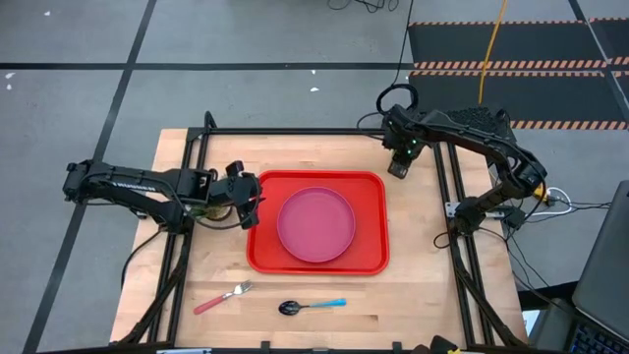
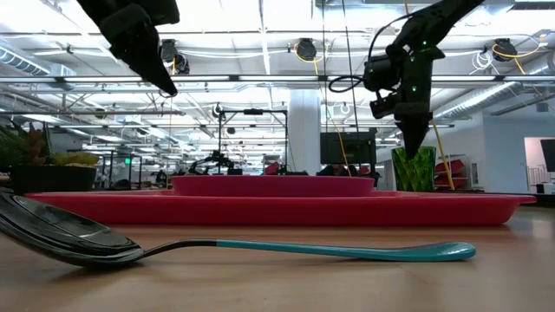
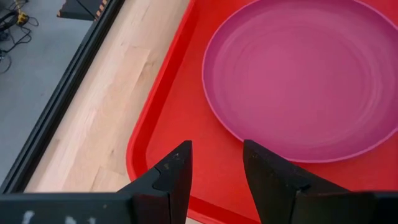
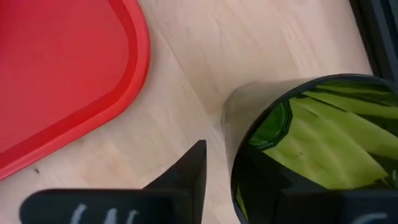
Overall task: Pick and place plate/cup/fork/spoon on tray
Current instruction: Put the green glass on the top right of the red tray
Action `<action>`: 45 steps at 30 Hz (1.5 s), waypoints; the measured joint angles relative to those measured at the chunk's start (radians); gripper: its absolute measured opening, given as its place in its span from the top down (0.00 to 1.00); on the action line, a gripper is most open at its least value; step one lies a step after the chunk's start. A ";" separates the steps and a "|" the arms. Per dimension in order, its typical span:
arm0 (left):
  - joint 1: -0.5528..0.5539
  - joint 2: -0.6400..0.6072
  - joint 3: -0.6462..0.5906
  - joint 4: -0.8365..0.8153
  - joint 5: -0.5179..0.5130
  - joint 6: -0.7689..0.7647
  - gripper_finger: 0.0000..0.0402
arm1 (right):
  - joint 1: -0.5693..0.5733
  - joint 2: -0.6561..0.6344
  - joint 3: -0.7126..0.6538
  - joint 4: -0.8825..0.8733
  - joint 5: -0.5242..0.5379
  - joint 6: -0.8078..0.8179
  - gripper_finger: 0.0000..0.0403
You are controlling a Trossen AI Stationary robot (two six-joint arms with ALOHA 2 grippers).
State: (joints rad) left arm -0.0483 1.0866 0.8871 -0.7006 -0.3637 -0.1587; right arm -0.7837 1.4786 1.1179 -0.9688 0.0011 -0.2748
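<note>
The pink plate [image 1: 315, 224] lies flat on the red tray [image 1: 369, 258] in the table's middle. The dark green cup [image 2: 414, 169] stands upright on the wood just past the tray's far right corner. My right gripper [image 4: 224, 168] points down over the cup's rim; one finger [image 4: 189, 171] is outside the wall with wood showing between, and the other is dark inside the cup. My left gripper [image 3: 214, 155] hangs open above the tray's left rim. The fork [image 1: 224, 296] and the spoon [image 1: 313, 306] lie flat near the table's front edge. My right gripper straddles the cup's wall at the rim [image 4: 239, 134], from above and pointing down, one finger inside and one outside. The outer finger stands apart from the wall. Whether the inner finger touches the wall, I cannot tell. The cup stands upright on the table.
A small potted plant [image 2: 35, 156] sits under the left arm by the tray's left side. Black frame rails [image 1: 447, 197] run along the table's left, right and far sides. Bare wood lies between the tray and the cutlery.
</note>
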 joint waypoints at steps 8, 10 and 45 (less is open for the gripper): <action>0.000 0.000 0.000 0.002 0.000 -0.010 0.64 | 0.001 -0.001 0.000 -0.037 0.052 -0.053 0.98; 0.000 0.000 0.000 0.003 0.000 -0.012 0.64 | 0.000 -0.001 0.000 -0.049 0.054 -0.059 0.99; 0.000 0.000 0.000 0.071 -0.002 -0.020 0.64 | 0.461 0.001 0.207 -0.150 0.045 0.165 1.00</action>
State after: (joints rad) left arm -0.0479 1.0866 0.8875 -0.6296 -0.3656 -0.1783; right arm -0.3230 1.4796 1.3247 -1.1184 0.0457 -0.1101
